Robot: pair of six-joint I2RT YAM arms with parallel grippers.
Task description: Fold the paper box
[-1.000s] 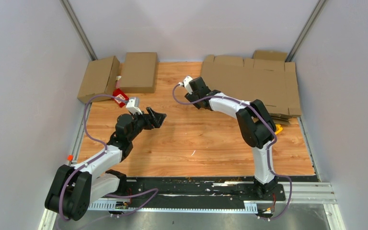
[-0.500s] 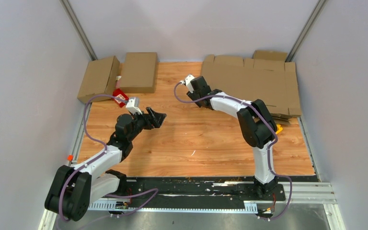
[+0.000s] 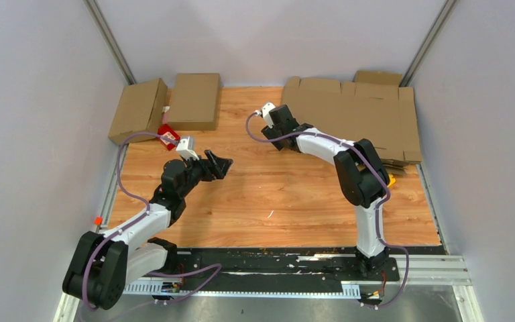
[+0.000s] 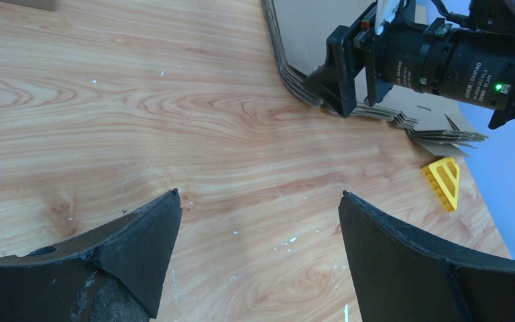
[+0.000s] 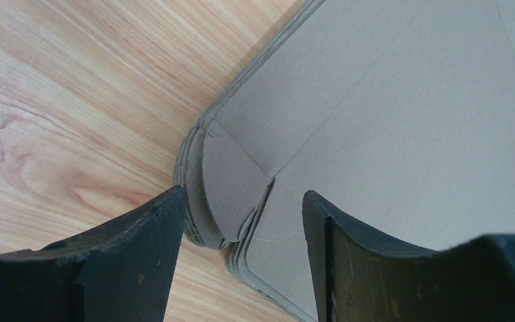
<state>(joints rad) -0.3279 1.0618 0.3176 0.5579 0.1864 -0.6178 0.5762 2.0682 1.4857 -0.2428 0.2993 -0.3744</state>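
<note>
Your right tool (image 5: 243, 196) has its jaws apart, with nothing clamped between them. In its wrist view they straddle the near-left corner of the cardboard stack (image 5: 389, 94). One jaw is over bare wood just beside the stack's edge and the other is over the top sheet. You cannot tell from these views whether either jaw touches the cardboard. That corner shows several layered sheets, and a rounded flap on top lies in the gap.

Seen from above, this tool sits toward 12 o'clock on the tabletop (image 3: 275, 194), at the stack's left edge. The stack lies flat and unfolded and spreads from there toward 1 and 2 o'clock, up to the right wall. A yellow piece (image 3: 390, 180) lies at the stack's near edge, at about 3 o'clock on the tabletop.

Your left tool (image 4: 258, 198) has its jaws spread wide and holds nothing. Only wood shows between them. It hangs over the left half of the tabletop, at roughly 9 o'clock, and points toward 2 o'clock, where the right tool and the stack corner show in its wrist view, well apart from it.

A red item (image 3: 168, 135) lies just beyond the left tool, toward 11 o'clock. Two cardboard boxes (image 3: 194, 100) rest side by side in the far-left corner.
</note>
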